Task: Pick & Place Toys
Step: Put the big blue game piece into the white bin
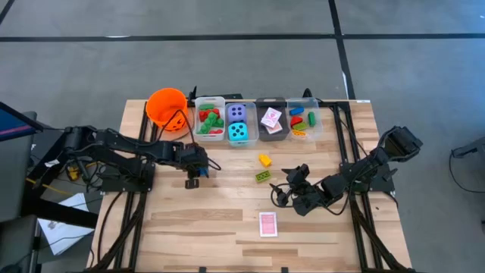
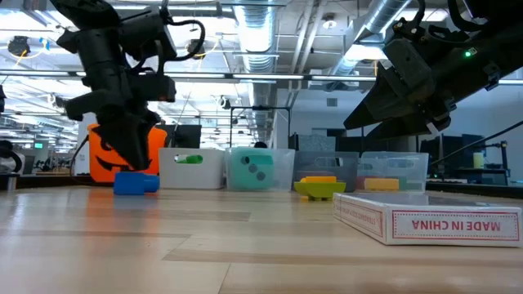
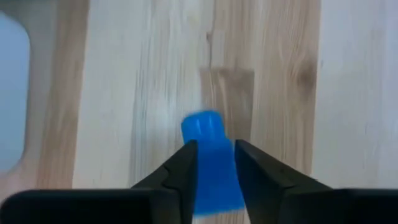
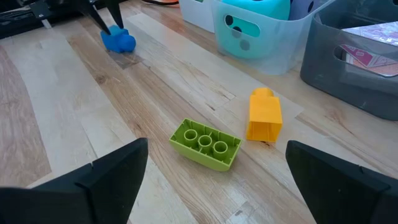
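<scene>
Left gripper (image 3: 214, 163): fingers pinching a blue brick (image 3: 210, 158) lying on the table (image 3: 124, 93). Right gripper (image 4: 217, 180): fingers spread, to the right of green brick (image 4: 205, 144) and yellow brick (image 4: 264, 115).

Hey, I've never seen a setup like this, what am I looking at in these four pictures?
Two dark robot arms work at a wooden table, sorting toys. One picture looks straight down, one looks level across the tabletop, and two come from cameras on the wrists. The left gripper has its fingers either side of a small blue plastic brick that rests on the table. The right gripper hangs open to the right of a green brick and a yellow brick. A pink-backed card box lies nearer the front. Along the back stand an orange bucket and clear plastic bins with sorted toys.
</scene>
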You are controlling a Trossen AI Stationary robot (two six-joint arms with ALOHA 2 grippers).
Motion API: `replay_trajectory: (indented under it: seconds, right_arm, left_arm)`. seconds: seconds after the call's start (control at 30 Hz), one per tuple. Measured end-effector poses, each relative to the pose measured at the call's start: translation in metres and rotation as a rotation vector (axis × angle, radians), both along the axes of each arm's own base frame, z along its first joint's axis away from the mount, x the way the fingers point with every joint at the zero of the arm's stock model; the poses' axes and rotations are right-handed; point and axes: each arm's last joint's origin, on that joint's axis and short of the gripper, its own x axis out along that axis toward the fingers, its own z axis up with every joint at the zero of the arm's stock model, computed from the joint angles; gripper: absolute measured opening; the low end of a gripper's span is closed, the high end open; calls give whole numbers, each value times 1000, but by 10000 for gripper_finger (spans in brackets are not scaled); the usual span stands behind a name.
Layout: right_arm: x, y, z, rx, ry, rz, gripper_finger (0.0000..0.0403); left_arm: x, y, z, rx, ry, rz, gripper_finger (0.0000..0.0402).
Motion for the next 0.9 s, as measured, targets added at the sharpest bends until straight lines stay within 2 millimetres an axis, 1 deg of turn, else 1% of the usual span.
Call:
replay_trajectory:
  seconds: [0.2,0.3,0.37,0.43,0.5,0.6,0.9]
  right_arm:
    - [0,0,0,0,0,0,374]
    - [0,0,0,0,0,0,374]
    - [0,0,0,0,1,0,374]
    - [0,0,0,0,1,0,374]
    - [0,0,0,0,1,0,374]
    - [0,0,0,-1,1,0,374]
    - [0,0,0,-1,1,0,374]
  left_arm:
    - [9,0,5,5,-105,0,36]
    - [11,1,6,20,-128,7,10]
    - [11,2,6,45,-127,21,3]
    - [11,2,6,57,-127,27,5]
    - [11,2,6,59,-127,28,18]
    - [11,2,6,57,-125,34,53]
    - [10,2,6,31,-134,83,204]
